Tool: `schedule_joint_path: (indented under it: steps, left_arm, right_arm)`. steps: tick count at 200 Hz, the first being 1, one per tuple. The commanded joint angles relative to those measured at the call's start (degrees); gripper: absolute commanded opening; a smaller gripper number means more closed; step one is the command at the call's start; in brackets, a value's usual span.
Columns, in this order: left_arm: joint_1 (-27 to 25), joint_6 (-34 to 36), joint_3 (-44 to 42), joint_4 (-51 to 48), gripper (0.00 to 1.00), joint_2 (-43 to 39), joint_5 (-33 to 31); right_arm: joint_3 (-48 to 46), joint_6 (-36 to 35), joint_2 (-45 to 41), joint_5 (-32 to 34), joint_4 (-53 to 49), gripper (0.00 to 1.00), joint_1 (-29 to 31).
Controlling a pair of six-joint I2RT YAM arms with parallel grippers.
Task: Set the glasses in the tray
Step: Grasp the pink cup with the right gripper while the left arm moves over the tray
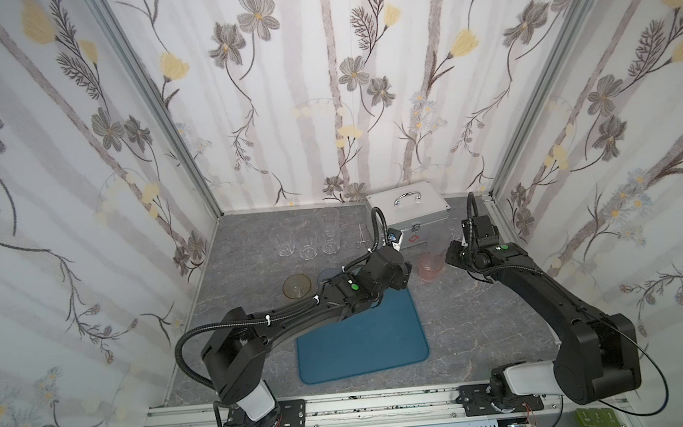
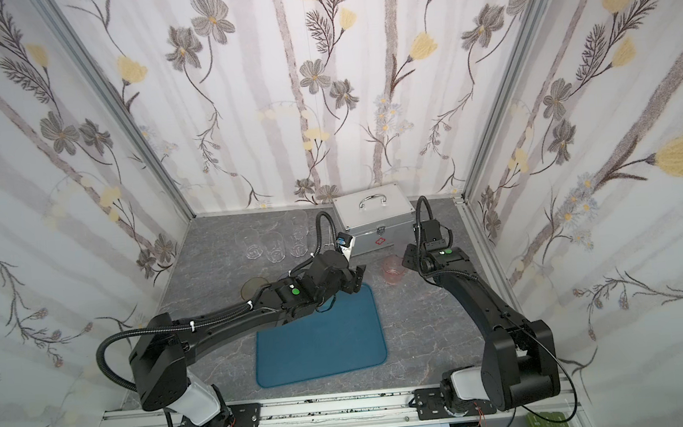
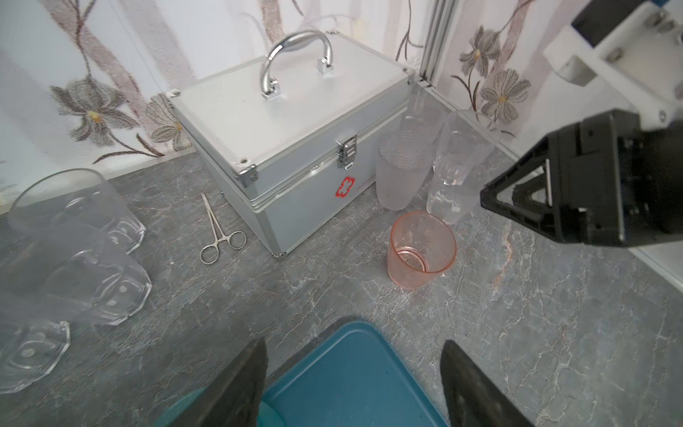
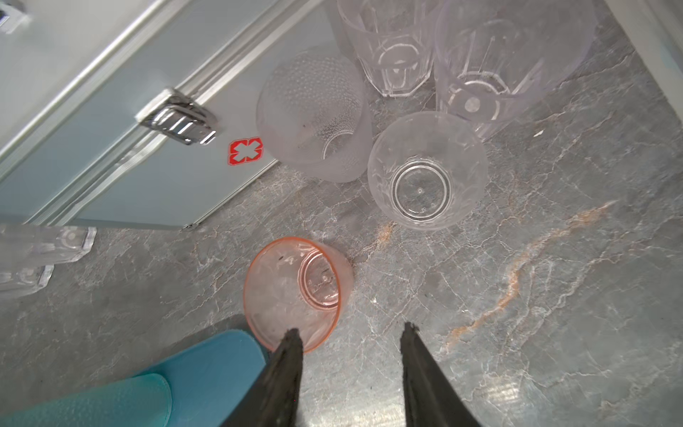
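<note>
left gripper: fingers spread, nothing between, over far corner of teal tray
right gripper: fingers spread, empty, one tip at rim of pink tumbler
pink tumbler: upright on table, just beside teal tray
clear tumblers: clustered beside silver first-aid case

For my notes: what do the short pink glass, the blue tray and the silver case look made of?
Pink glass: likely thin plastic, translucent, slightly scuffed; the table shows through it. Tray: probably moulded plastic, matte teal, with rounded corners and a low rim. Case: seemingly aluminium panels, satin silver, with shiny chromed handle and latch.
</note>
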Motion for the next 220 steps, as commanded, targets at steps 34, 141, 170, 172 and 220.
schedule_joint_path:
  steps: [34, 141, 170, 172, 220]
  left_arm:
    - [-2.6, 8.1, 6.7, 2.3, 0.79, 9.5, -3.0]
    - [-2.9, 10.0, 6.0, 2.5, 0.79, 9.8, -4.0]
    - [-2.9, 10.2, 5.3, 2.6, 0.79, 8.1, -4.5]
    - [-2.9, 10.3, 5.3, 2.6, 0.79, 7.9, -4.5]
    - [-2.9, 11.4, 2.7, 2.6, 0.79, 1.2, -8.0]
  right_arm:
    - [-1.6, 1.0, 6.5, -5.7, 8.4, 0.34, -0.4]
    - [-2.6, -0.9, 10.7, -5.1, 9.8, 0.09, 0.0]
    - [-1.6, -2.2, 8.9, -3.2, 7.0, 0.06, 0.7]
    - [-1.5, -2.3, 8.7, -3.0, 6.8, 0.06, 0.8]
    - [4.7, -5.6, 4.6, 0.7, -2.9, 0.05, 5.4]
